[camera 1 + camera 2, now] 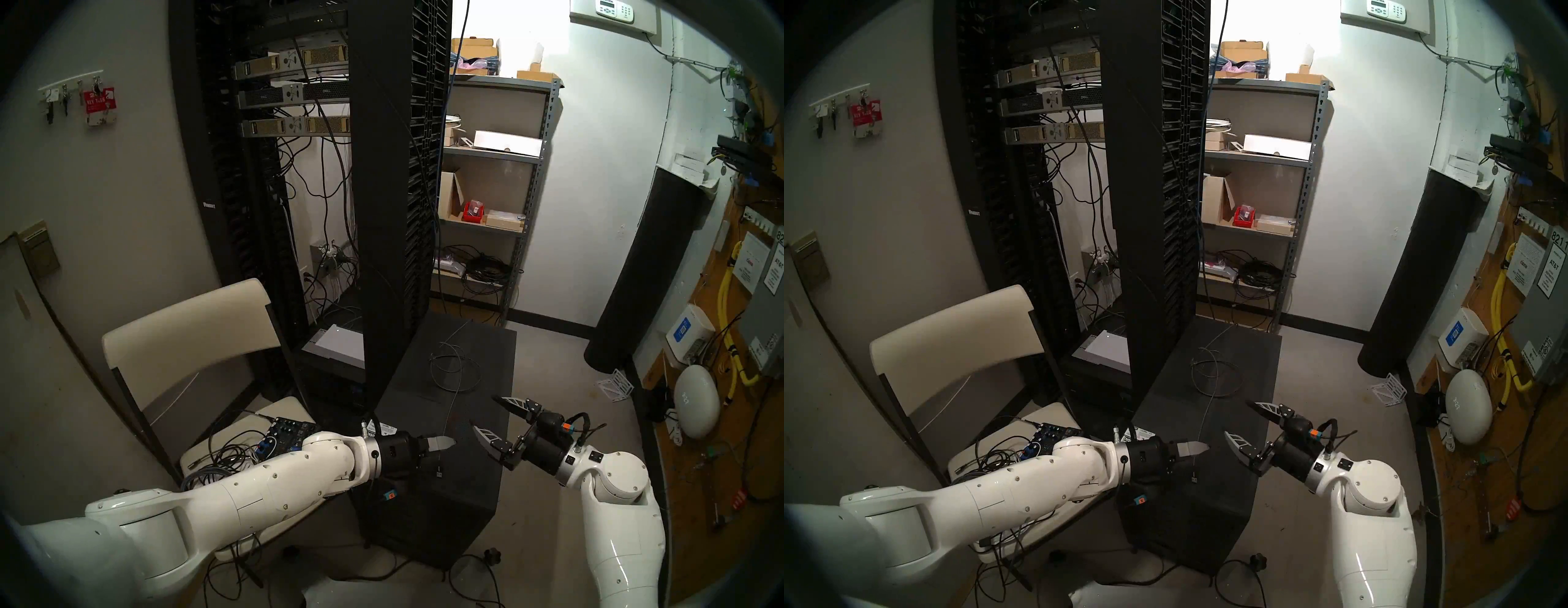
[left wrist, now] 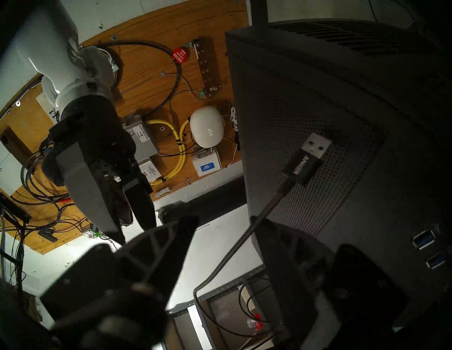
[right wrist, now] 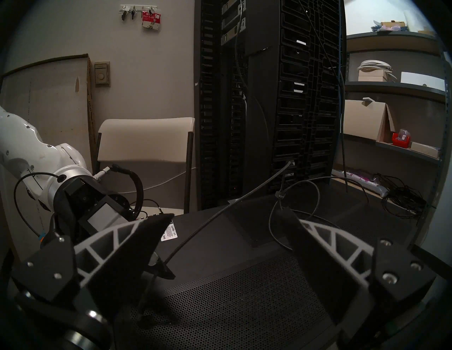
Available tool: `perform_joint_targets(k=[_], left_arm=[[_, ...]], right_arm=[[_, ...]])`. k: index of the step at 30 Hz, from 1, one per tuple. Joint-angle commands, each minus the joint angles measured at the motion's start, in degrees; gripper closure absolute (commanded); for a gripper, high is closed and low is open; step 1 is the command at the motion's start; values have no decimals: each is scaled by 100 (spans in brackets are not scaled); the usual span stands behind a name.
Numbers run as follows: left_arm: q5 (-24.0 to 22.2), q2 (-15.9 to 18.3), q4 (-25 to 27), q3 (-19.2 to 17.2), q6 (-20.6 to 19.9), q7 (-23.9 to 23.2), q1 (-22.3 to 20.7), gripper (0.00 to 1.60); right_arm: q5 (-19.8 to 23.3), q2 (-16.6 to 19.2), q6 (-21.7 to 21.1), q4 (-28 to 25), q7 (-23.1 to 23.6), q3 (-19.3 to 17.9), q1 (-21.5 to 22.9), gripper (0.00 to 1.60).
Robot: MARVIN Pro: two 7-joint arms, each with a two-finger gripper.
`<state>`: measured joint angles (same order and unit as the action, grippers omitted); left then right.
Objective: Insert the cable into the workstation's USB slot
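Note:
The workstation [image 1: 424, 509] is a matte black tower on the floor in front of me. The thin grey cable [image 1: 454, 365] lies looped on its top and runs forward over the front edge. Its black USB plug [image 2: 305, 158] hangs against the perforated front panel, and two blue USB slots [image 2: 424, 239] sit to one side of it. My left gripper [image 1: 441, 443] is at that edge, open, with the cord passing between its fingers close to one finger [image 2: 269, 232]. Just to the right, my right gripper [image 1: 483, 414] is wide open and holds nothing.
A tall black server rack [image 1: 382, 170] stands right behind the workstation. On the left, a cream folding chair [image 1: 191, 339] carries a mixer and a heap of cords [image 1: 229, 458]. A metal shelf [image 1: 530, 191], a black cylinder [image 1: 649, 276] and a wired wall board [image 1: 721, 339] lie to the right.

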<state>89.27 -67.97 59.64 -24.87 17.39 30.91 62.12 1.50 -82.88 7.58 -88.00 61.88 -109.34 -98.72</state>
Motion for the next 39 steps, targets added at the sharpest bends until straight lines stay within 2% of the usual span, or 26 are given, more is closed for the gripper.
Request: perform_joint_targets(k=[1,7,8,9,19,24,25,32,39], left_arm=[[-49,-118,0,-41,-21,70,-30,63],[-20,-128,-77,-13,-41,135,-11,58],[0,-126,-89,4,-37,138,-12,50],[11,-130,-109,18,-51,131,0,28],[-142,-238,-132,-50,-109,196,120,20],[-372,-190,25,-200,-150,229,267,9],[-393,-99,112,-222,-152,260,306,0],[-332,136,405,-208,-133,173,338,0],[-284,-6,328,-170,-102,74,231,0]], right_arm=[[24,-10,-8,-96,4,10,66,0],[16,-18,-9,-97,11,3,68,0],[15,-20,-9,-97,12,1,69,0],[12,-23,-9,-97,15,-1,70,0],[-1,-36,-7,-95,29,-14,75,0],[-6,-42,-6,-94,35,-20,77,0],[-9,-45,-7,-95,38,-23,78,0],[-17,-53,-8,-96,46,-31,81,0],[-27,-63,-6,-94,56,-40,85,0]])
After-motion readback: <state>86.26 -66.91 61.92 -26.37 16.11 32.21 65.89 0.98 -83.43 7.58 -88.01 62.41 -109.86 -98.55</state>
